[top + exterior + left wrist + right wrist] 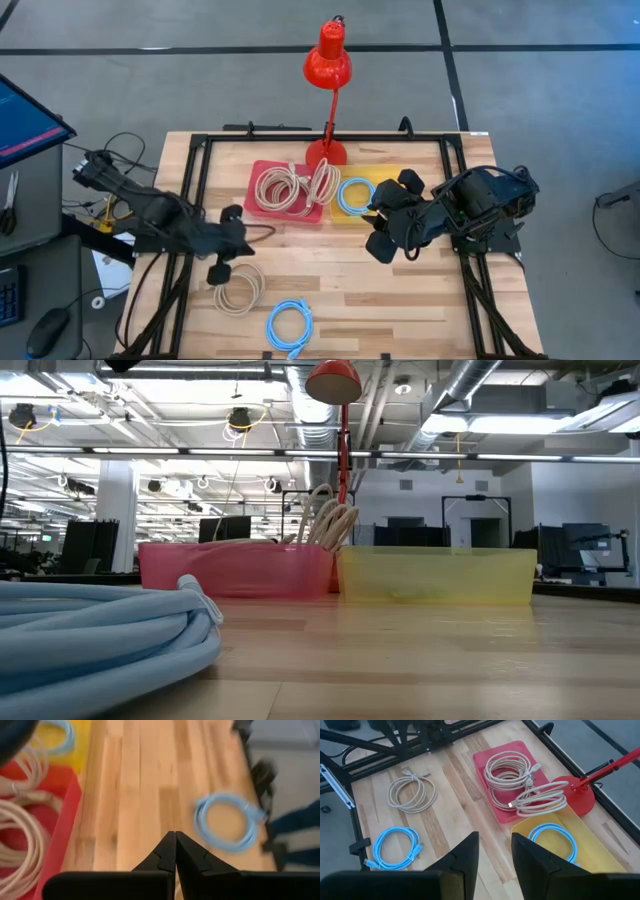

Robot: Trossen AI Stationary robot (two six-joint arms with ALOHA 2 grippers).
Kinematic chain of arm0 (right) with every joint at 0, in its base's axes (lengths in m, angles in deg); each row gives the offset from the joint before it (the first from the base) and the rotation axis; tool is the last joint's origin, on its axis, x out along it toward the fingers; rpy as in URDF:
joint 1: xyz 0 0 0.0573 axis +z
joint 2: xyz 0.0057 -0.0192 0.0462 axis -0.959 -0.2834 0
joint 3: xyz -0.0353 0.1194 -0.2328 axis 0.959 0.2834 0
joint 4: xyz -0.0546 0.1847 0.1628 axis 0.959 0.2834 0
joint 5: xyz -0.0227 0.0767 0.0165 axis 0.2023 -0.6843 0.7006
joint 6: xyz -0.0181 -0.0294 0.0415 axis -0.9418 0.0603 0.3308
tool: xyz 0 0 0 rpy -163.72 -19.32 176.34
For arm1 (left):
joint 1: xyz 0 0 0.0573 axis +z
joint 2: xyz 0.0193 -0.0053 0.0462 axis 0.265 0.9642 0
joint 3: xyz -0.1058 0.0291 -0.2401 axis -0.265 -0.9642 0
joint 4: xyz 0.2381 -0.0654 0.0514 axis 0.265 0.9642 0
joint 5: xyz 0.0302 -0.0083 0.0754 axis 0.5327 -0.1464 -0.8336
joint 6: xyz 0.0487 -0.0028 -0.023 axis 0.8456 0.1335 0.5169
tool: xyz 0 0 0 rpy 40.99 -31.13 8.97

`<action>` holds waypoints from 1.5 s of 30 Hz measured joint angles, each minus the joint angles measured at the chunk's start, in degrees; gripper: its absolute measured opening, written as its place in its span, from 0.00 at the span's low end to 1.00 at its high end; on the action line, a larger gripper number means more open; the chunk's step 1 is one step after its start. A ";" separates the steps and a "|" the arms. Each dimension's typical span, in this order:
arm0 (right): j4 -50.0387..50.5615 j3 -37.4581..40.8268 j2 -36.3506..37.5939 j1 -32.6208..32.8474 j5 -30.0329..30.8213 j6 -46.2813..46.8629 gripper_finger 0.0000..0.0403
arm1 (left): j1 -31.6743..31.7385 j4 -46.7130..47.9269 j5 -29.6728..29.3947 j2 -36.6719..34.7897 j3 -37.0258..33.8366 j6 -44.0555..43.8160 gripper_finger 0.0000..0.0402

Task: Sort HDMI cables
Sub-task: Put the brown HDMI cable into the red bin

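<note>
On the slatted wood table (400,290), the translucent red bin (262,175) holds round beige coils (283,187), the yellow bin (385,176) at its 3 o'clock one blue coil (353,195), two coils lying loose; wrist views alone show left gripper (175,851) jaws closed, right gripper (495,851) jaws apart.
</note>
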 joint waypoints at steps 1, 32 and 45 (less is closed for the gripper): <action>0.00 0.00 0.00 -0.02 0.00 0.10 0.27 | -0.37 1.16 0.02 1.15 0.05 0.26 0.01; 0.00 0.00 -0.22 -0.02 -0.20 0.08 0.27 | -3.13 8.87 6.09 24.84 0.05 22.86 0.35; 0.00 0.00 -0.22 0.00 -0.22 0.03 0.27 | -3.35 4.47 10.84 35.40 0.03 22.84 0.43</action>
